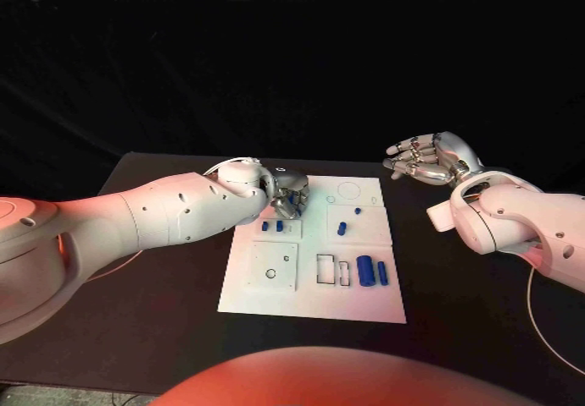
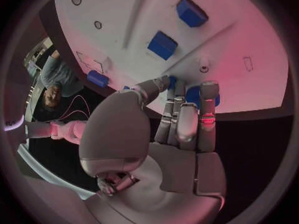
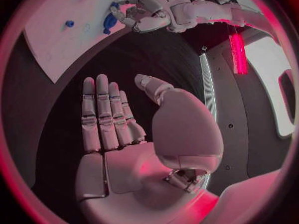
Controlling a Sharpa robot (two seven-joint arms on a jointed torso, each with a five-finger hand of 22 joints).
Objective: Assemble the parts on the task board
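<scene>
On task board [image 1: 311, 292], left hand [image 1: 287, 193] grips blue part [image 2: 194, 94]; right hand [image 1: 429, 158] open, no writing legible.

The flat white task board [image 1: 244, 292] is looking like smooth, matt plastic, catching the light softly without glare. The small blue cylindrical and block-shaped parts [image 1: 367, 271] on it are showing a smooth, slightly satin plastic finish. The silver metallic left hand [image 1: 287, 193] is gleaming with a brushed sheen, and the silver right hand [image 1: 432, 159] is shining likewise, its fingers [image 3: 102, 114] appearing segmented and polished. The white arm shells [image 1: 159, 216] are looking like glossy moulded plastic. The black table [image 1: 159, 313] is appearing matt and non-reflective.
</scene>
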